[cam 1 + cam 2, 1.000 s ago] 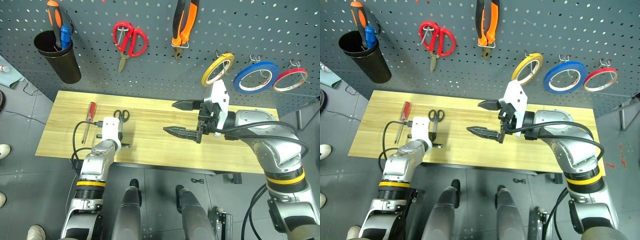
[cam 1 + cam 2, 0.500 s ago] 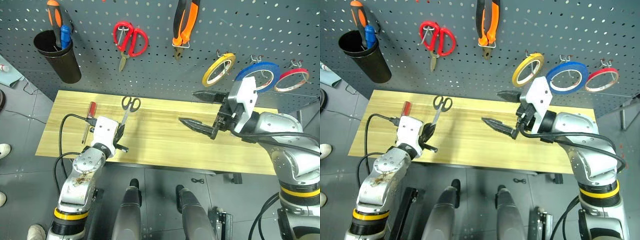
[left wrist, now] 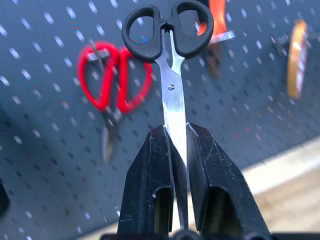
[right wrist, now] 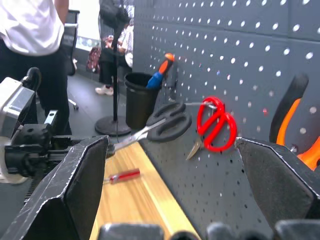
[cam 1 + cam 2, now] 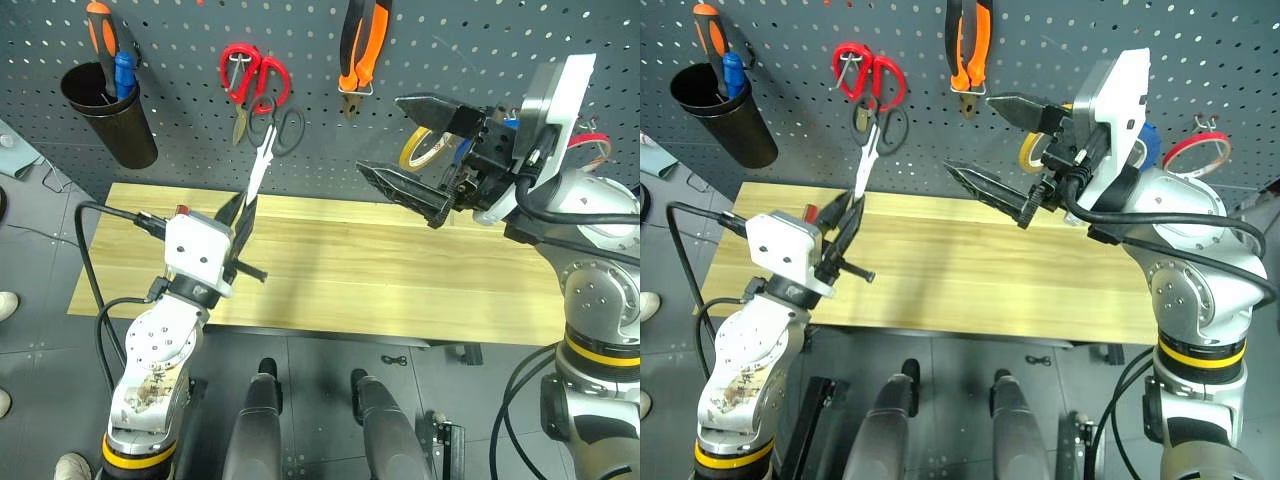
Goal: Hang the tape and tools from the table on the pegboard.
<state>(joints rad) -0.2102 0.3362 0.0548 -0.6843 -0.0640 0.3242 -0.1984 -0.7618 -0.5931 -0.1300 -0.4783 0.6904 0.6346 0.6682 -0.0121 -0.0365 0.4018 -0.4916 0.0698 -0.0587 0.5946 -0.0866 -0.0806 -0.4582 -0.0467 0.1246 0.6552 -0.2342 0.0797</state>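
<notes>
Two black loops, steel-bladed scissors (image 3: 169, 60); perforated grey pegboard (image 5: 520, 40).

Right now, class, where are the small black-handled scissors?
The small scissors are held by the blades in the left tool, lifted above the table's left side, with loops up beside the red scissors on the pegboard.

I see small scissors (image 3: 168, 60) with black finger loops and silver blades, larger red scissors (image 5: 253, 78), orange-and-black pliers (image 5: 359, 45), a yellow tape ring (image 5: 421, 150), a dark grey pegboard (image 5: 500, 40) dotted with pale holes, and a pale yellowish plank table (image 5: 400, 290).
</notes>
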